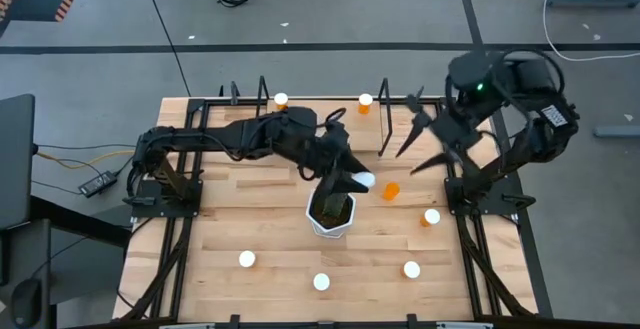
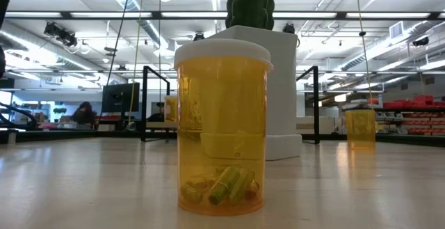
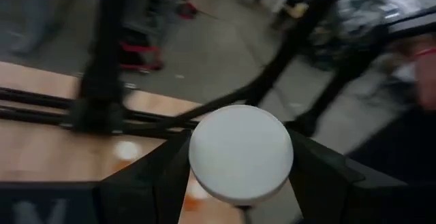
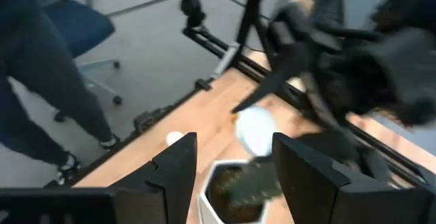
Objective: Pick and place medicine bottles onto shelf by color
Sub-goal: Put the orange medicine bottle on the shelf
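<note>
Left claw [image 1: 352,181]: you had it reaching over the middle of the desk, just above the cactus pot, its fingers [image 3: 160,176] closed on the loose white cap of one medicine bottle [image 3: 240,152].
Held cap: you carried it clear of the desk surface, showing white beside the pot in the high view [image 1: 362,180].
Right claw [image 1: 428,141]: you kept it raised over the desk's far right part; its two fingers [image 4: 178,163] stood apart with nothing between them.
Shelf [image 1: 320,104]: it stood along the far edge of the desk, black rod frames at both ends, with two bottles on it [image 1: 281,100] [image 1: 366,102].
Loose bottles on the desk: one stood uncapped, just right of the pot [image 1: 391,190]; one stood near the right arm's base [image 1: 431,217]; three stood along the near side [image 1: 246,259] [image 1: 321,282] [image 1: 411,269].
Cactus pot [image 1: 331,214]: white, near the desk's centre.
Low view: one bottle [image 2: 222,128] stood upright closest to your camera, the pot [image 2: 268,93] behind it.
Desk [image 1: 240,209]: light wood.
</note>
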Controlling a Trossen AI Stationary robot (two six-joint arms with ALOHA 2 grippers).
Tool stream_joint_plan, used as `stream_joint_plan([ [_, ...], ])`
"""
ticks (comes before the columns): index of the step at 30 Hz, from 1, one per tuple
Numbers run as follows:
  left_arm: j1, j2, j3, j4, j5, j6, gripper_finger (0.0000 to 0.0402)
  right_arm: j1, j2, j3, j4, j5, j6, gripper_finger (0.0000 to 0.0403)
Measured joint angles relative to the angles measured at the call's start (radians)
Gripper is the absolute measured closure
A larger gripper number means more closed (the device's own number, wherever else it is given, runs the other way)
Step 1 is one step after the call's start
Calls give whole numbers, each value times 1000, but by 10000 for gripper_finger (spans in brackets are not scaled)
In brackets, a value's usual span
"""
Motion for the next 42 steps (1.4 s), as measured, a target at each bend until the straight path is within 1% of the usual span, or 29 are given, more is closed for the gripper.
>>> stream_joint_plan([
  [3, 19, -2, 0, 15, 94, -60, 178, 40, 35, 0, 19, 28, 2, 205],
  [7, 26, -2, 0, 9, 132, -98, 175, 55, 85, -1, 38, 90, 5, 202],
  [12, 25, -2, 0, 8, 216, -135, 176, 56, 134, -1, 67, 92, 45, 172],
  [17, 30, -2, 0, 10, 307, -174, 178, 56, 157, -1, 136, 22, 61, 133],
  [22, 50, -2, 0, 15, 425, -229, 173, 55, 158, -1, 257, -42, 147, 120],
  [26, 77, -2, 0, 43, 457, -244, 172, 56, 158, -1, 287, -37, 200, 119],
  [31, 111, -2, 1, 163, 482, -301, 171, 55, 181, 0, 287, -14, 251, 118],
  [37, 138, -2, 1, 170, 540, -362, 171, 55, 205, -1, 280, 10, 268, 119],
  [42, 137, -2, 1, 170, 564, -368, 173, 55, 204, -1, 303, 10, 261, 119],
])
